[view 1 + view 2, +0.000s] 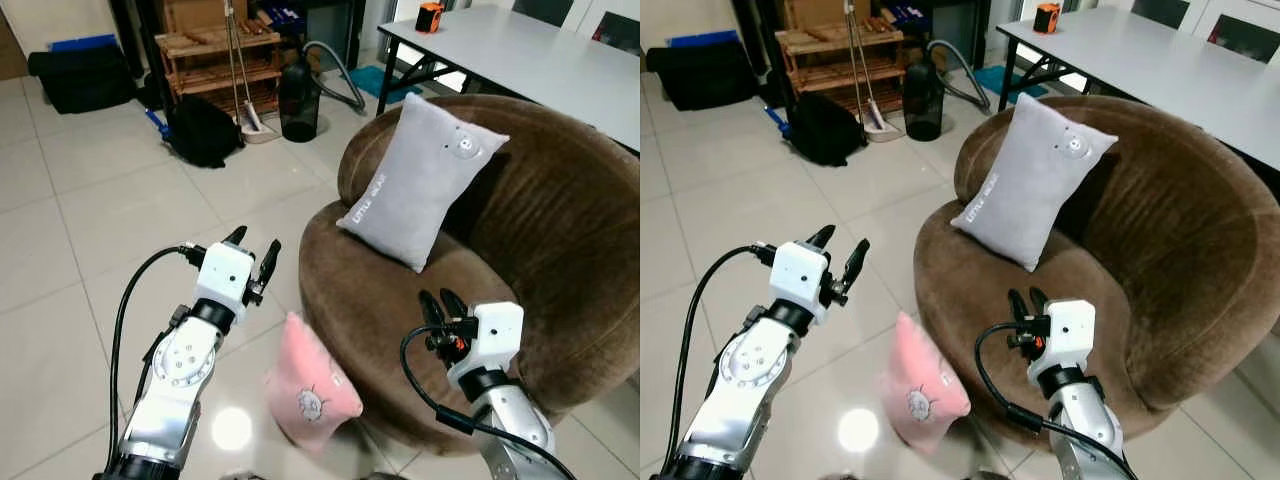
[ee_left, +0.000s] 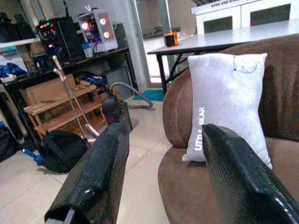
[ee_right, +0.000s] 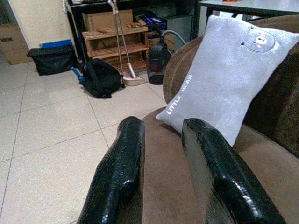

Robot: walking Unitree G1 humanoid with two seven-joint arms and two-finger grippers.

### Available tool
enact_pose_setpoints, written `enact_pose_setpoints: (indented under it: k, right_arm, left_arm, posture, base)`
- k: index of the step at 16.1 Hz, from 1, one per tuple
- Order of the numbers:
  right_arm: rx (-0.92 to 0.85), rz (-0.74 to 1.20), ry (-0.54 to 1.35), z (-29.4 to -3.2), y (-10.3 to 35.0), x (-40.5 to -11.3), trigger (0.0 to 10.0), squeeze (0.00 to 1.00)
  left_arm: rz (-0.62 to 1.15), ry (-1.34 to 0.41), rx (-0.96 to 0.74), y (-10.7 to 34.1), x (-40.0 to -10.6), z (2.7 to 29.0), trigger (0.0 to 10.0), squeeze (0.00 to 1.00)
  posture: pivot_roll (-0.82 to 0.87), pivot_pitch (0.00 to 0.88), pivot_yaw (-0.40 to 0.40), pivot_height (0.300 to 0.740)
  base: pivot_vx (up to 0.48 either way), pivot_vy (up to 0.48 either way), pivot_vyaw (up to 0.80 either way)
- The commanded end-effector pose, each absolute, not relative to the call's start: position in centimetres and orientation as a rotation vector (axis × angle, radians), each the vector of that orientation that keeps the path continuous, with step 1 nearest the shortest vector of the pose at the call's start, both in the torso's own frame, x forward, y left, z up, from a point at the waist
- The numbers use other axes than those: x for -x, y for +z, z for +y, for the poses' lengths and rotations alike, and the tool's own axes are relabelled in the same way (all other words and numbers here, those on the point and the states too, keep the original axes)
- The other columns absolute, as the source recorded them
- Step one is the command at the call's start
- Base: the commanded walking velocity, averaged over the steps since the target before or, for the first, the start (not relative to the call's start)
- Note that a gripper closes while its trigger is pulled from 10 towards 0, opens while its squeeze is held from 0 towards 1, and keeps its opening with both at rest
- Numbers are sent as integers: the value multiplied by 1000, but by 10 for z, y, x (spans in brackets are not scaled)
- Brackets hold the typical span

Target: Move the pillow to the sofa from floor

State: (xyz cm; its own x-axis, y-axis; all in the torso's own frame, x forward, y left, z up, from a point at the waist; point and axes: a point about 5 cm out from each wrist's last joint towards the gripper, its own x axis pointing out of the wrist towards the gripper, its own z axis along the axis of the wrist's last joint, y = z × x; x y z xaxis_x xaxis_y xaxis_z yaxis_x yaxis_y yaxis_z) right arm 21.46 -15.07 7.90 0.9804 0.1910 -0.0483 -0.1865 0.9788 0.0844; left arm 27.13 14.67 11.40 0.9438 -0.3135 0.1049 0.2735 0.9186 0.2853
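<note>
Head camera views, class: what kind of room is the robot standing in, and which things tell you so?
Probably a lived-in living room doubling as a workspace. A round brown sofa chair holds a grey pillow, a pink pillow lies on the tiled floor, and a long white table stands behind.

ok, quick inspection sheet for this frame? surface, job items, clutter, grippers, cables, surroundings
Surface: pale tiled floor, glossy.
Job's things: pink pillow on floor against brown sofa; grey pillow already on the seat.
Clutter: black bag, wooden shelf, black vacuum.
Grippers: left gripper open, raised above floor; right gripper open over seat edge.
Cables: black cable loops off left arm.
Surroundings: white table behind sofa.
</note>
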Motion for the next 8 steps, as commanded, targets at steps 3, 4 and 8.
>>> enact_pose_setpoints:
  k: [3, 4, 8]
  right_arm:
    - [-81, 52, 211, -150, 81, -214, 10000, 0]
    - [-78, 53, 217, -150, 81, -214, 10000, 0]
    - [-62, 54, 240, -148, 81, -214, 10000, 0]
  left_arm:
    - [-149, -305, -285, 112, -272, 145, 10000, 0]
    - [-150, -299, -285, 112, -271, 146, 10000, 0]
    - [-151, -268, -278, 110, -270, 152, 10000, 0]
  posture:
    - [31, 15, -34, 645]
    - [34, 17, -38, 635]
    - [37, 22, -44, 590]
  base:
    - [0, 0, 0]
    - [0, 0, 0]
    - [0, 0, 0]
